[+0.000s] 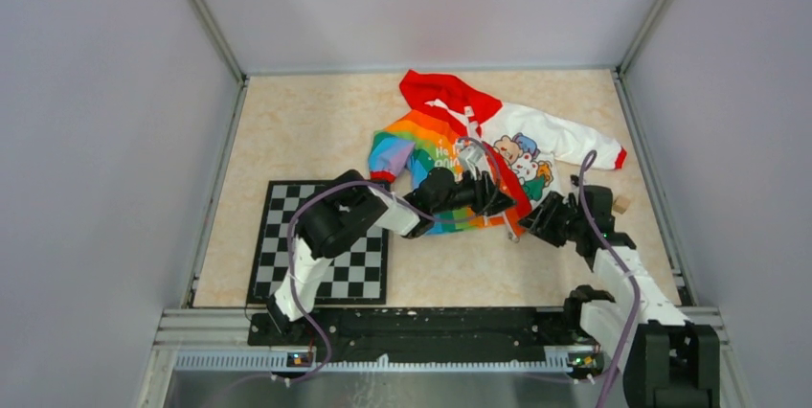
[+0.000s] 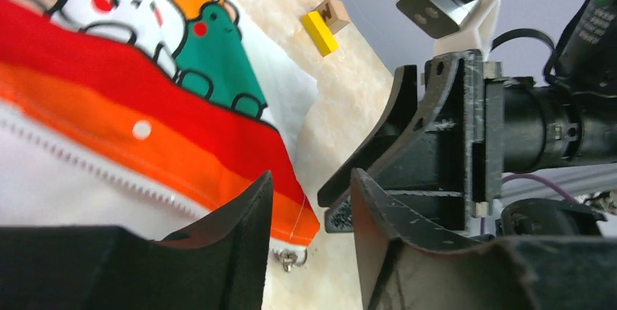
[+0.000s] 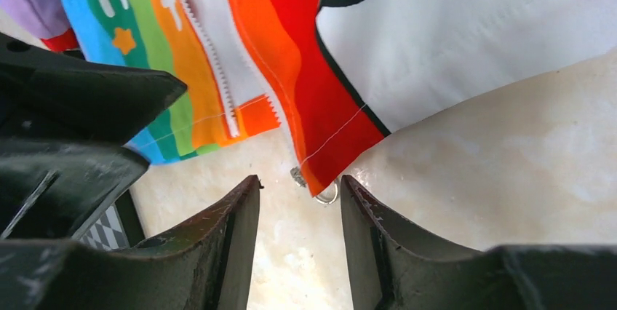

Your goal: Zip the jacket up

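Beneath left gripper [image 1: 502, 201], jacket [image 1: 426, 140] hem hidden, zipper pull [image 3: 327, 193] tiny

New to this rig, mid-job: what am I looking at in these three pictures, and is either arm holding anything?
These are two robot arms bolted at the near edge of the table, each ending in a two-fingered pincer. The wide picture looks down from above and behind them. The other two come from cameras on the left and right wrists; the dark wedges at their bottom are that pincer's own fingers. On the table lie a child's jacket, a checkered mat and a small yellow block. The left pincer and right pincer meet at the jacket's bottom hem, near the zipper's metal pull. Both stand open; neither holds anything.
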Robot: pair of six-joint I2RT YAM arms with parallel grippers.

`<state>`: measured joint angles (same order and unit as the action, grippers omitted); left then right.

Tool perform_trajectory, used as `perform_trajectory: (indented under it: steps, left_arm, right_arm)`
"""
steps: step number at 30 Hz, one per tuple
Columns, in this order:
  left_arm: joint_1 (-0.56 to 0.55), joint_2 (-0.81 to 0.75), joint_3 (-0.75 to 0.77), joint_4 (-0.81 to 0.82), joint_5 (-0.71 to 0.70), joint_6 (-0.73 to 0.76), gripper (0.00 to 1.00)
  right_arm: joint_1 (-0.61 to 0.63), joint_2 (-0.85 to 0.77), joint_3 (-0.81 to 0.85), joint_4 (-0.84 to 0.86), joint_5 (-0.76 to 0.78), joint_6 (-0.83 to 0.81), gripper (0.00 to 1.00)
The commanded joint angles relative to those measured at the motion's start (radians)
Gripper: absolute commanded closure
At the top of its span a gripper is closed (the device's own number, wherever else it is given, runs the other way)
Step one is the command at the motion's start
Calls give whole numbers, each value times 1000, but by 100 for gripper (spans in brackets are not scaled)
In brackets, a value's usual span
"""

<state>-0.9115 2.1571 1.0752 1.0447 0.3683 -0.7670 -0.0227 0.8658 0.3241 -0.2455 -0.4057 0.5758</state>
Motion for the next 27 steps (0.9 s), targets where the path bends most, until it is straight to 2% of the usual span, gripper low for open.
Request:
perform_trajectory:
  steps: [1, 3, 6, 8, 12, 13, 15, 18, 23, 27]
  left_arm:
    - [-2, -120, -66, -39, -81, -10, 46]
    - [-3, -136, -61, -104, -108, 10, 39]
    - [-4, -109, 2, -214, -84, 21, 36]
    - [-5, -92, 2, -217, -83, 0, 37]
    - [-15, -95, -36, -211, -155, -9, 37]
    - [-15, -95, -39, -216, -161, -10, 36]
    - [-15, -93, -52, -209, -167, -26, 33]
    - [-15, -77, -96, -91, -149, -94, 33]
    - [-18, -43, -115, -18, -153, -183, 32]
    - [-18, -14, -100, 9, -135, -221, 24]
  right_arm:
    - [-4, 96, 6, 93, -18, 6, 56]
    - [-4, 132, -24, 175, -65, 37, 57]
    - [-4, 166, -61, 296, -95, 75, 60]
    - [-5, 193, -68, 349, -94, 87, 73]
    - [-5, 244, -76, 439, -94, 115, 89]
    - [-6, 249, -82, 472, -107, 125, 100]
    - [-10, 233, -114, 574, -169, 153, 100]
    - [-13, 176, -167, 686, -221, 188, 100]
    - [-16, 112, -174, 689, -258, 182, 100]
    - [-16, 77, -185, 690, -261, 200, 100]
